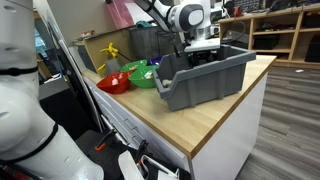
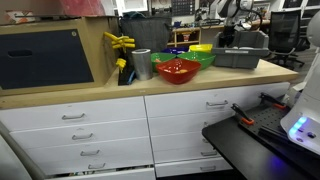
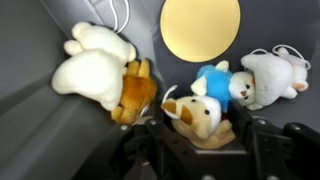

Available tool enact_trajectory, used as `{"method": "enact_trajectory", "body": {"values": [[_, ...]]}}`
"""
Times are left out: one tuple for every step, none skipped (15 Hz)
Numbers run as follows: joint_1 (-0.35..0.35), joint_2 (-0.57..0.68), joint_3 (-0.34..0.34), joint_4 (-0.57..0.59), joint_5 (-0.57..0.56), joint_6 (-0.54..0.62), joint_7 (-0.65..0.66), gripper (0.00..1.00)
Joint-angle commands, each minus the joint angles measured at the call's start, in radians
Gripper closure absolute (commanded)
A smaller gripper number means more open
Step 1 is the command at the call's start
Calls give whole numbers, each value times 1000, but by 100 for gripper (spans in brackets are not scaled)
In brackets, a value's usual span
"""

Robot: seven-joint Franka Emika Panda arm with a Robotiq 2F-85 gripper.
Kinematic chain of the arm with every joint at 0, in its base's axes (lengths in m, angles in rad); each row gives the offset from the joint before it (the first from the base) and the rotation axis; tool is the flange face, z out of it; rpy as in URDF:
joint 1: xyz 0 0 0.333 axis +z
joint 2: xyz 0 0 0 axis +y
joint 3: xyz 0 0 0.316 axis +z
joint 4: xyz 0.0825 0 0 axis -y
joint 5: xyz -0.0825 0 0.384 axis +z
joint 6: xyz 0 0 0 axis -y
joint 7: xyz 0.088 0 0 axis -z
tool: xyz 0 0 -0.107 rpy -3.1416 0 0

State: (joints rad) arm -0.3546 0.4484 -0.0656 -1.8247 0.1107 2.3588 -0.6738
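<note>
In the wrist view my gripper (image 3: pixel 200 135) hangs low inside a grey bin (image 1: pixel 205 85), open, with a finger on each side of a small cream and tan plush dog (image 3: pixel 195 112). Whether the fingers touch the dog I cannot tell. Close behind it lie a blue-bodied toy (image 3: pixel 218 82) and a white plush (image 3: pixel 270 75). To the left are a larger white bear (image 3: pixel 92 68) and a brown plush (image 3: pixel 135 92). A pale yellow disc (image 3: pixel 200 27) lies at the far end. In both exterior views the gripper (image 1: pixel 203 52) (image 2: pixel 232 40) reaches down into the bin (image 2: pixel 240 58).
The bin stands on a wooden counter (image 1: pixel 200 130) over white drawers. Beside it are a red bowl (image 1: pixel 113 83) (image 2: pixel 177 70) and a green bowl (image 1: pixel 142 75) (image 2: pixel 198 58). A metal cup (image 2: pixel 141 64) and a yellow toy (image 2: pixel 120 42) stand further along.
</note>
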Motion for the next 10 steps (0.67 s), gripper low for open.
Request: {"method": "enact_trajectory", "body": {"values": [[-16,-9,9,46,24,-39,-17,66],[-17,-12,8,52,22,-42,-16,73],[-17,-13,6,58,18,-44,-14,80],[-16,-18,5,63,16,-51,-12,87],[-16,-21,4,66,14,-55,-13,93],[-13,-28,2,69,9,-65,-8,98],[-12,-33,1,71,8,-76,-8,97],[-8,-39,-2,74,-1,-95,-5,96],[-6,-44,-3,76,-5,-119,-5,98],[-3,-52,-4,76,-9,-141,-7,96]]}}
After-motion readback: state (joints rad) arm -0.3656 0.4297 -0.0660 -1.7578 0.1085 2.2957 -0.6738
